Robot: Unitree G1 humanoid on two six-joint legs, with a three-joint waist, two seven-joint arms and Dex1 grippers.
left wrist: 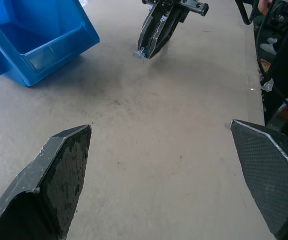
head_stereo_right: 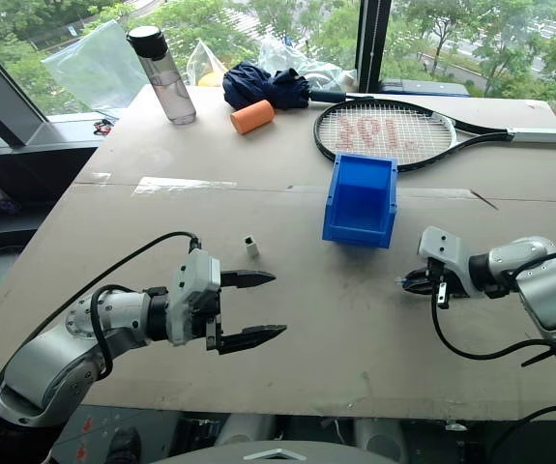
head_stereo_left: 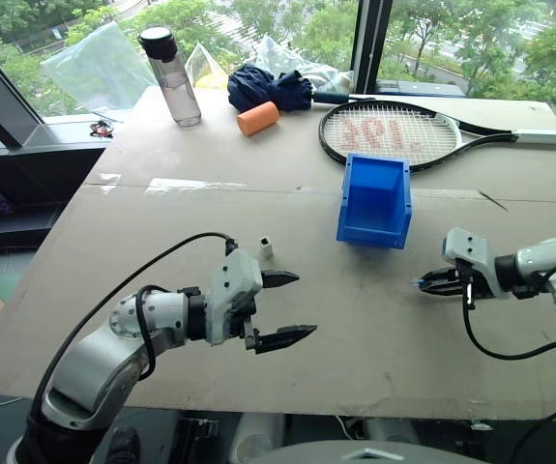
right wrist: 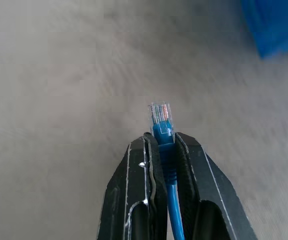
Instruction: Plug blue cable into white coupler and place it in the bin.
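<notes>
My right gripper (head_stereo_left: 424,282) is shut on the blue cable (right wrist: 165,131), whose clear plug (right wrist: 159,113) sticks out past the fingertips just above the table. The cable's tip also shows at the gripper's end (left wrist: 140,52) in the left wrist view. The white coupler (head_stereo_left: 266,247) stands upright on the table, just beyond my left gripper (head_stereo_left: 289,307), which hangs open with nothing between its fingers. The blue bin (head_stereo_left: 376,201) sits between the two grippers and farther back, its cut-away front facing me.
At the back of the table (head_stereo_left: 161,222) lie a tennis racket (head_stereo_left: 403,133), an orange cylinder (head_stereo_left: 257,118), a dark blue folded umbrella and a clear water bottle (head_stereo_left: 171,77). A seam runs across the table behind the bin.
</notes>
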